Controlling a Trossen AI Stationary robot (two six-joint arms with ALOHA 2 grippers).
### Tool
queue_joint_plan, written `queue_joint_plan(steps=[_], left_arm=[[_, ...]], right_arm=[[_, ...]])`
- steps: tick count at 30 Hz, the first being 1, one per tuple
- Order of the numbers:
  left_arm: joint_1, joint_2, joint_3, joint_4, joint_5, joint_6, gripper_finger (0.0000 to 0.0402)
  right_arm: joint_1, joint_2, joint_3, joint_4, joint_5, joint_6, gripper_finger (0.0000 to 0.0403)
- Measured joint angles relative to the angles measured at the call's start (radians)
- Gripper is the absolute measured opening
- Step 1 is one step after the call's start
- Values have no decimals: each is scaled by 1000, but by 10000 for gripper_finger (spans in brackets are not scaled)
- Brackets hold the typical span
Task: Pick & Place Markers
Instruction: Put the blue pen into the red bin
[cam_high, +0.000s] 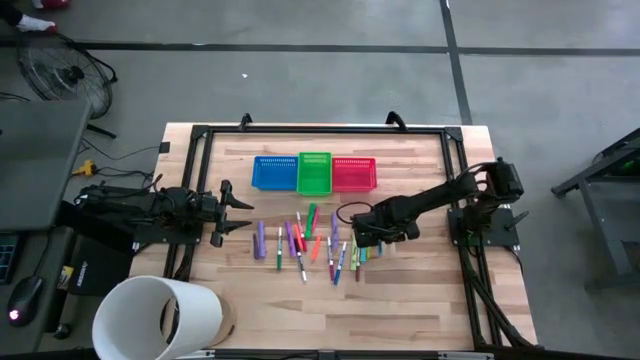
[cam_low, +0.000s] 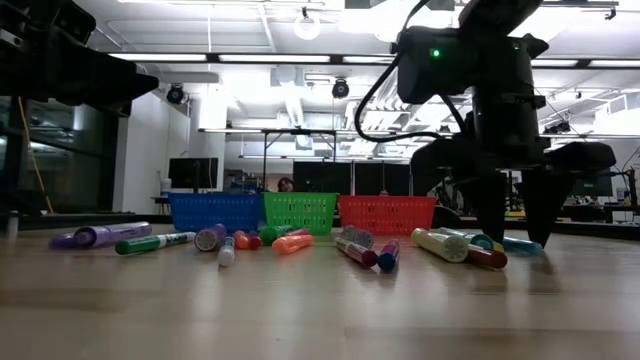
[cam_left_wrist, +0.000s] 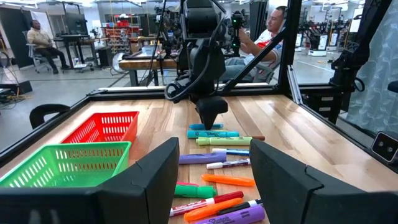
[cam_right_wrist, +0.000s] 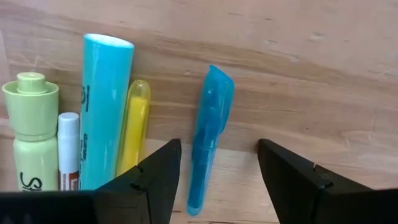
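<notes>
Several markers lie flat and scattered in the middle of the wooden table. My right gripper points down over the right end of the scatter, open. Its fingers stand on either side of a translucent blue marker without touching it. Beside that marker lie a yellow one, a thick teal one and a light green one. The low view shows the right gripper's fingertips just above the table. My left gripper waits open at the table's left edge, pointing level toward the markers.
Blue, green and red mesh baskets stand side by side at the far middle. A black frame rims the table. A white cylinder stands at the near left corner. People sit in the room beyond.
</notes>
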Motion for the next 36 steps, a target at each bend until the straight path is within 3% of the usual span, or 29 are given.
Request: queue_joint_plan(steps=[18, 36], left_arm=[[0, 0, 0, 0, 0, 0, 195], [0, 0, 0, 0, 0, 0, 195]], right_arm=[[0, 2, -5, -25, 17, -46, 197], [1, 2, -8, -15, 14, -101, 29]])
